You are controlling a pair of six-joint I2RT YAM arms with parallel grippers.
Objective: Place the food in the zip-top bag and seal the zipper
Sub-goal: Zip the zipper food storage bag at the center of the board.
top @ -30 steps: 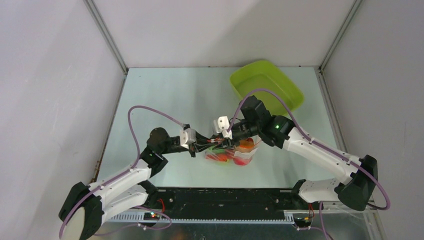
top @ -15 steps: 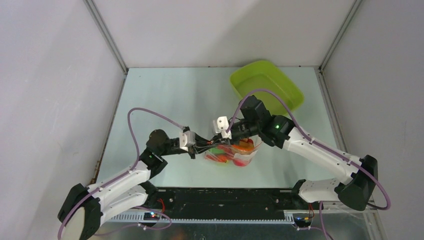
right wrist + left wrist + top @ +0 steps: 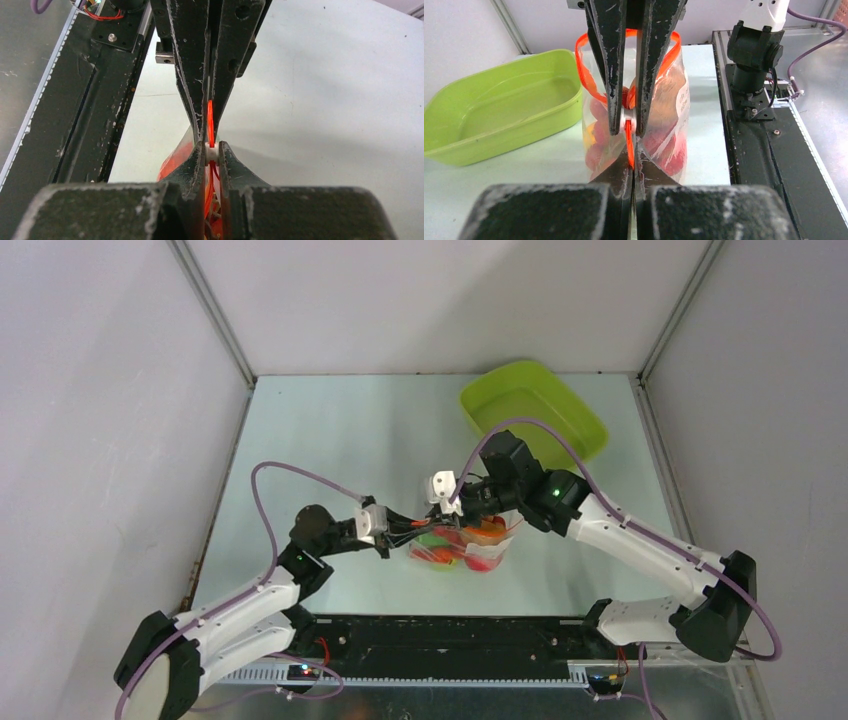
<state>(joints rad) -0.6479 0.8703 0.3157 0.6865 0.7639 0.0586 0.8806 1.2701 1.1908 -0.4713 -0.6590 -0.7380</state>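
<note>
The clear zip-top bag (image 3: 470, 540) stands mid-table with red and orange food (image 3: 472, 558) inside. The food shows red through the plastic in the left wrist view (image 3: 669, 147). My left gripper (image 3: 415, 533) (image 3: 632, 167) is shut on the orange-red zipper strip (image 3: 629, 142) at the bag's near end. My right gripper (image 3: 447, 523) (image 3: 212, 150) is shut on the white slider tab (image 3: 212, 153) (image 3: 627, 119), just beyond the left fingertips. Behind the slider the zipper mouth (image 3: 586, 75) loops open. The single food pieces cannot be told apart.
A lime-green tray (image 3: 590, 435) (image 3: 499, 130) sits at the back right, with nothing in it. The black mounting rail (image 3: 450, 635) runs along the near edge, with the right arm's base (image 3: 751, 50) on it. Grey walls enclose the table.
My left arm has drawn slightly back toward the near left, still holding the strip. The right gripper and the bag have barely moved.
</note>
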